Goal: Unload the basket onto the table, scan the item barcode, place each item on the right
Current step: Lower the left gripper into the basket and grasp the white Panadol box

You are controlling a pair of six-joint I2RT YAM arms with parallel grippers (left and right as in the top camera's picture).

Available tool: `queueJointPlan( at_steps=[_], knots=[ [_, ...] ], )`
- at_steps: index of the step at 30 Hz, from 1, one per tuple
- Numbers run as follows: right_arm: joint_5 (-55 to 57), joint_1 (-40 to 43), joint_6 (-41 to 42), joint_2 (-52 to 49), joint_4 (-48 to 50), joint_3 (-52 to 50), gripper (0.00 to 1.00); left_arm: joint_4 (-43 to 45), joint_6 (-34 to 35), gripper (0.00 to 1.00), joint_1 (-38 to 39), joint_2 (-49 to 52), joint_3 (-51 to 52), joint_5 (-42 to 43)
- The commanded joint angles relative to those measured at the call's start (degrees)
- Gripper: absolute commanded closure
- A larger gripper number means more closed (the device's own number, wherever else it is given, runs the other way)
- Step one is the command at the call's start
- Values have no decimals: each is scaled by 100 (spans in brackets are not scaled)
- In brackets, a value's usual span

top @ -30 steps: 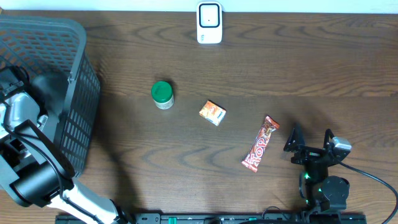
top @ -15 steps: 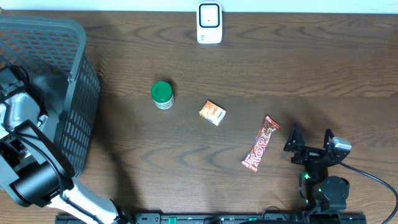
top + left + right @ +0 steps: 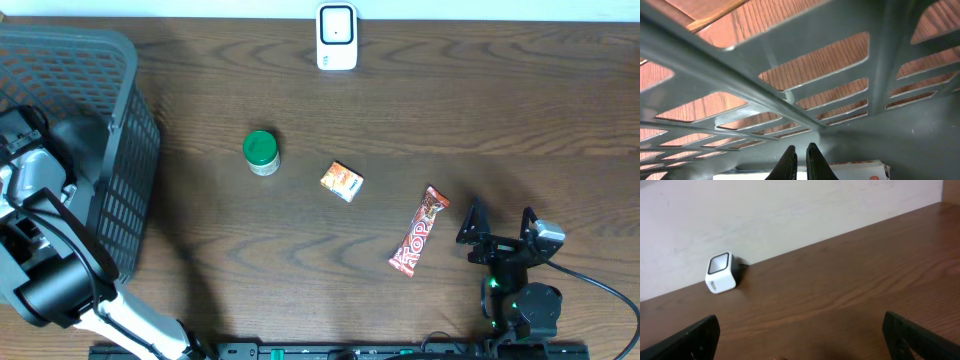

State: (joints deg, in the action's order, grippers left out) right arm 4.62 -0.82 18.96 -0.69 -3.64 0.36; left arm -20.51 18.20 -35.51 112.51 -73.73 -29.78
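Grey plastic basket (image 3: 110, 150) at the table's (image 3: 300, 290) left edge – L arm (image 3: 50, 280) reaches into it? (Op1)

Yep. L wrist cam looks along the slotted side from inside, wood showing thru the slots. L gripper (image 3: 801, 150) has its fingers (image 3: 786, 162) pressed together, nothing btw them. (Op2)

Anything under it? (Op1)

White flat packet (image 3: 850, 170) w/ a bit of red print lies on the basket floor just behind the fingertips. Can't tell if they touch it; pic cuts off there. (Op2)

R side? (Op1)

R gripper (image 3: 499, 216) sits near the front edge, bottom right, fingers spread wide apart, holding nothing. Its cam faces across the wood twd a pale wall (image 3: 790, 210). (Op2)

Where's the scanner? (Op1)

White scanner (image 3: 337, 37), dark window on its face, stands at the far edge, about mid-table, well apart from both arms. (Op2)

Items to scan? (Op1)

Three lie loose on the wood btw basket and R gripper. Green-lidded jar (image 3: 261, 152) stands upright, nearest the basket. Small orange box (image 3: 342, 181) is right of it, a little nearer the front. Red-and-white candy bar (image 3: 418, 231) lies on a slant, closest to the R gripper, not touching it. Barcodes too small to make out on any. (Op2)
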Motion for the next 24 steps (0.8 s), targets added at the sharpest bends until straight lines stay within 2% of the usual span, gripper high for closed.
queueJointPlan(
  at_steps=[1, 6, 12, 16, 24],
  knots=[
    [20, 46, -59, 31, -24, -4, 1, -125, 11, 92, -55, 354, 87, 107],
    [20, 46, -59, 31, -24, -4, 1, -262, 13, 92, -55, 354, 87, 142],
    [20, 46, -59, 31, -24, -4, 1, -627, 66, 92, -52, 354, 87, 715],
    [20, 46, -59, 31, -24, -4, 1, -890, 361, 92, -52, 354, 87, 776],
    [20, 46, -59, 31, -24, -4, 1, -1163, 363, 92, 24, 251, 87, 1147]
  ],
)
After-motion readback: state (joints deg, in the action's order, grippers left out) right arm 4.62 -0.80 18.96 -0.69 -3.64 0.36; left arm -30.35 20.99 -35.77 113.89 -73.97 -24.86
